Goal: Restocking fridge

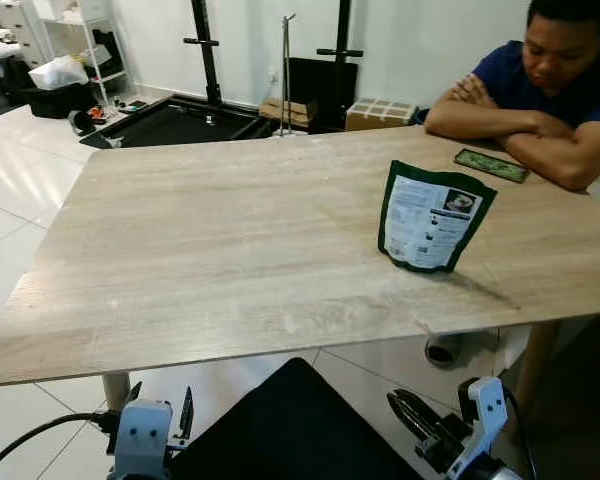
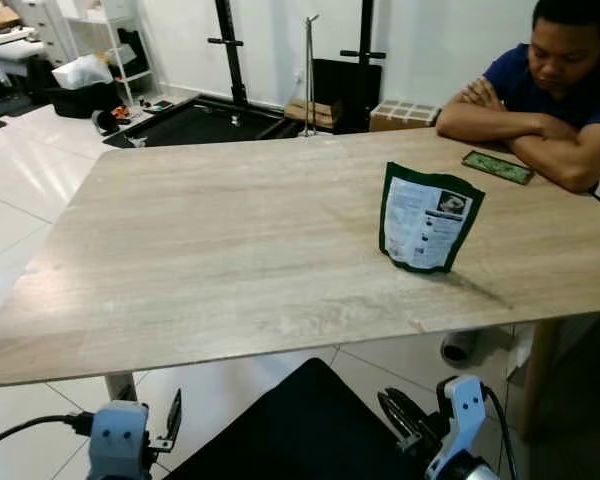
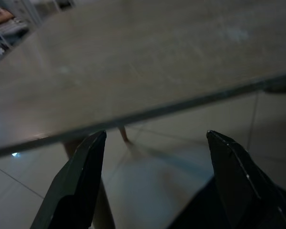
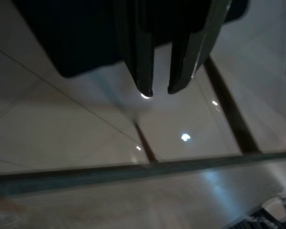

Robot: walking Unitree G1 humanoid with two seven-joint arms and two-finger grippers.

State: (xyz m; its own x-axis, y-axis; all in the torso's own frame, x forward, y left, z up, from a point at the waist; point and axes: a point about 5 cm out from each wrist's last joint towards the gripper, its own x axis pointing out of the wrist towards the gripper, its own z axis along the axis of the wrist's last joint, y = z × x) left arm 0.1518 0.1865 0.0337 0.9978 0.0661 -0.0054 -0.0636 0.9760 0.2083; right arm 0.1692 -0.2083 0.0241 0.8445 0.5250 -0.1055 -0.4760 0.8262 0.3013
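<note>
white-tiled room, pale wood-grain table (image 1: 210, 260) filling most of the head views. no fridge in sight.

nearest: both arms low, short of the table's near edge, over the tiled floor. left gripper (image 3: 152, 157) points forward, about level, at the near edge of the table, its two long black fingers (image 3: 78, 183) spread well apart, nothing between them. right gripper (image 4: 157, 90) hangs by the robot's dark body; its fingers lie close together with only a thin slit between the tips, nothing held.

mid-table, toward the right: dark green stand-up pouch with a white printed label (image 1: 432, 217), upright, alone on the wood, well apart from both grippers.

further back, right far edge: a flat dark phone in a green patterned case (image 1: 491, 165) lying on the table, just beside the folded arms of a seated person in a blue shirt (image 1: 540, 95).

beyond: black metal stands, cardboard boxes, a white shelf against the wall.

progress, as judged: barely begun. pouch untouched, not yet picked up. left to do: reach over the table, grasp the pouch, carry it to a fridge, put it inside.
</note>
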